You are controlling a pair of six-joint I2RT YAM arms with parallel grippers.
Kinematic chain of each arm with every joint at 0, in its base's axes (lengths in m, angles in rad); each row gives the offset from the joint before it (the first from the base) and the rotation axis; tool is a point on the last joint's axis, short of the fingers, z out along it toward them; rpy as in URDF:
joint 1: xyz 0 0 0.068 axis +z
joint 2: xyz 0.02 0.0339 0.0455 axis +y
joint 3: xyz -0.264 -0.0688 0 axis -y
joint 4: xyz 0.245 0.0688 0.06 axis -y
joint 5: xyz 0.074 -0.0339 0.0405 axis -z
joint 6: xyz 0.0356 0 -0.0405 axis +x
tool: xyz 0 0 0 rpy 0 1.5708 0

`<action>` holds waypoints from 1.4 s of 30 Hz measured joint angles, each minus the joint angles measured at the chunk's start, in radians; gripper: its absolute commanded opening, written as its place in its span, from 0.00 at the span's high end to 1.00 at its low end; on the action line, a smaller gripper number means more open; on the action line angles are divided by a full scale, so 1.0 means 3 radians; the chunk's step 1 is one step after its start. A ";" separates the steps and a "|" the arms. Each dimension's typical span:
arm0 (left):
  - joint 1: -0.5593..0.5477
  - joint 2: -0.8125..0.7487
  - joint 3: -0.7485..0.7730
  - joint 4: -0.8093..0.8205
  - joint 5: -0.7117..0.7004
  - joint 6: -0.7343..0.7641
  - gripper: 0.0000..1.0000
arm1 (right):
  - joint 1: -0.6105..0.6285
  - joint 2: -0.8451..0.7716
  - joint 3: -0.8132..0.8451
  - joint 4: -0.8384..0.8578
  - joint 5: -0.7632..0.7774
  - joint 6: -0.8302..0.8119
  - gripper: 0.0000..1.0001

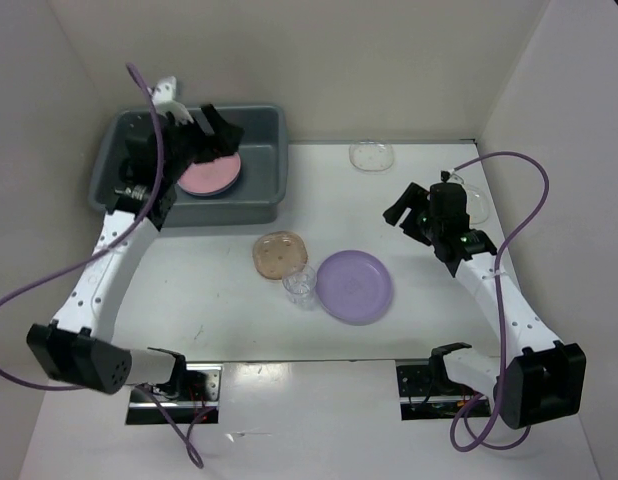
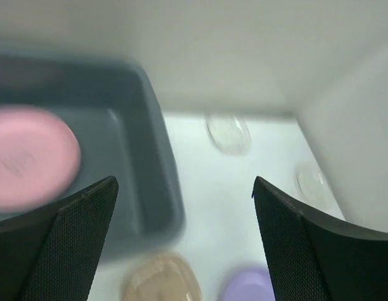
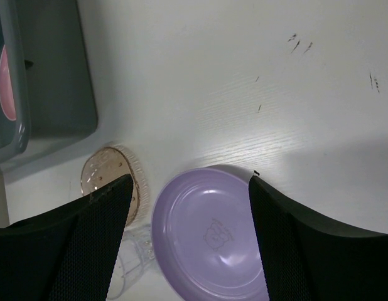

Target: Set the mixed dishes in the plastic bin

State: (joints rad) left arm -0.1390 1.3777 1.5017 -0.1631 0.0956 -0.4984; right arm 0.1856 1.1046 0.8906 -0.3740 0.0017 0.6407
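Note:
The dark gray plastic bin (image 1: 261,195) stands at the back left with a pink plate (image 1: 211,177) lying flat in it. My left gripper (image 1: 227,135) hovers over the bin, open and holding nothing; its wrist view (image 2: 184,182) is blurred. On the table lie a tan speckled dish (image 1: 280,254), a small clear cup (image 1: 300,285) and a lavender plate (image 1: 355,286). My right gripper (image 1: 414,225) hangs open above the table to the plate's right, and the lavender plate (image 3: 206,232) shows between its fingers, well below them.
A clear shallow bowl (image 1: 372,156) sits by the back wall. Another clear bowl (image 1: 476,205) lies near the right wall, partly hidden behind the right wrist. Walls close in the table on the left, back and right.

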 measured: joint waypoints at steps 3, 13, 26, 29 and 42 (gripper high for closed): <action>-0.0397 -0.0338 -0.0483 -0.0149 -0.0024 -0.0028 0.07 | 0.0000 0.0001 0.0000 0.0014 -0.0031 -0.0034 0.20; -0.1528 -0.0392 -0.1507 -0.0966 -0.0131 -0.0198 0.09 | 0.0000 -0.0014 0.0000 0.0011 -0.0064 -0.0097 0.20; -0.1919 -0.0064 -0.1757 -0.0950 -0.0328 -0.0264 0.24 | 0.0000 -0.0235 -0.0003 -0.0036 -0.0047 -0.0067 0.20; -0.1933 -0.0028 -0.1757 -0.0882 -0.0413 -0.0254 0.35 | 0.0000 -0.0245 -0.0003 -0.0053 -0.0043 -0.0045 0.20; -0.1968 0.0179 -0.1871 -0.0565 -0.0593 -0.0277 0.69 | 0.0000 -0.0332 -0.0041 -0.0130 -0.0042 0.0009 0.20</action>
State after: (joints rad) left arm -0.7296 1.4315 0.9405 -0.3325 -0.0822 -0.5816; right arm 0.1856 1.0050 0.8783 -0.4129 -0.0109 0.6434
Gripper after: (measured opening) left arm 0.430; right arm 0.795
